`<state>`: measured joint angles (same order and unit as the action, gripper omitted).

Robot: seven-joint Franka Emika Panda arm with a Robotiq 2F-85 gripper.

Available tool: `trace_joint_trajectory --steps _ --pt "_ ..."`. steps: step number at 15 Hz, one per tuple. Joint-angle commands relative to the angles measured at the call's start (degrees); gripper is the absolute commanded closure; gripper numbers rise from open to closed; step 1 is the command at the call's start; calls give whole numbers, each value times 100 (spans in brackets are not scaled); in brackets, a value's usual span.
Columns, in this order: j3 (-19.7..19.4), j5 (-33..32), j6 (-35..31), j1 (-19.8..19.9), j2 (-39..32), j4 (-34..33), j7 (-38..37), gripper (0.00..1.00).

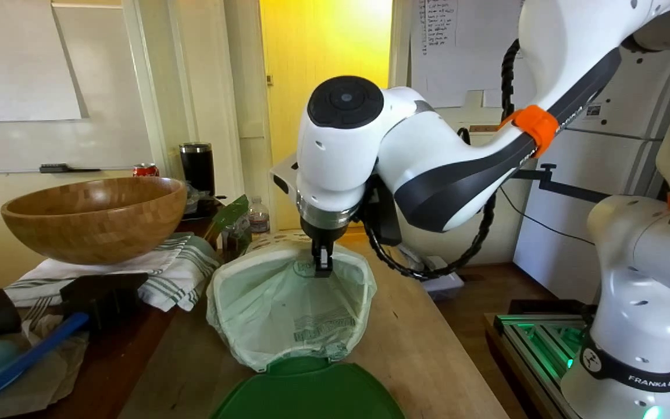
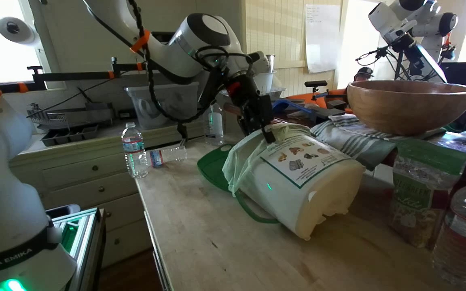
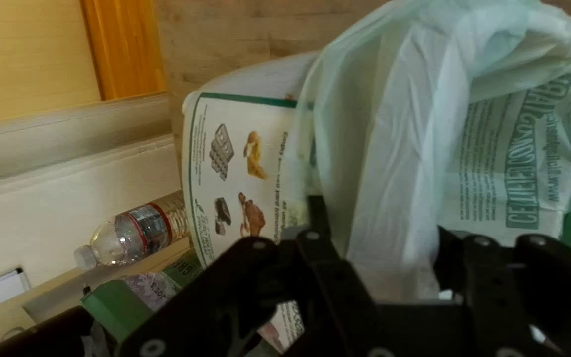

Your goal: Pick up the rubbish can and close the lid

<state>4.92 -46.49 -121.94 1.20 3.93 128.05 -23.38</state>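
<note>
The white rubbish can (image 2: 297,202) lies on its side on the wooden table, its bag-lined mouth facing the camera in an exterior view. The translucent bag (image 1: 265,320) covers its rim. Its label also shows in the wrist view (image 3: 233,183). The green lid (image 1: 312,396) is open and lies beyond the mouth; it shows partly in an exterior view (image 2: 212,167). My gripper (image 1: 323,267) is at the upper rim, pointing down. In the wrist view my fingers (image 3: 379,223) are partly closed and closing, one outside the can and one inside, with the bagged rim between them.
A wooden bowl (image 1: 96,224) stands on a striped towel (image 1: 184,262) beside the can. A green snack bag (image 2: 423,194) and a water bottle (image 2: 465,230) stand near the can's base. Another bottle (image 2: 134,149) stands at the table edge (image 2: 148,226), with one lying beside it (image 2: 170,155).
</note>
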Motion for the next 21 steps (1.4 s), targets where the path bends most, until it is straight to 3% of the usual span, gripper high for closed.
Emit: trace_joint_trajectory --steps 1,4,12,21 --pt "-161 688 5 -90 -50 -167 501 91" --pt "-287 1422 -112 -66 62 -282 922 98" --pt "-590 3360 -198 -9 245 -366 2034 95" --pt "-1206 5826 -124 136 346 -206 3481 95"
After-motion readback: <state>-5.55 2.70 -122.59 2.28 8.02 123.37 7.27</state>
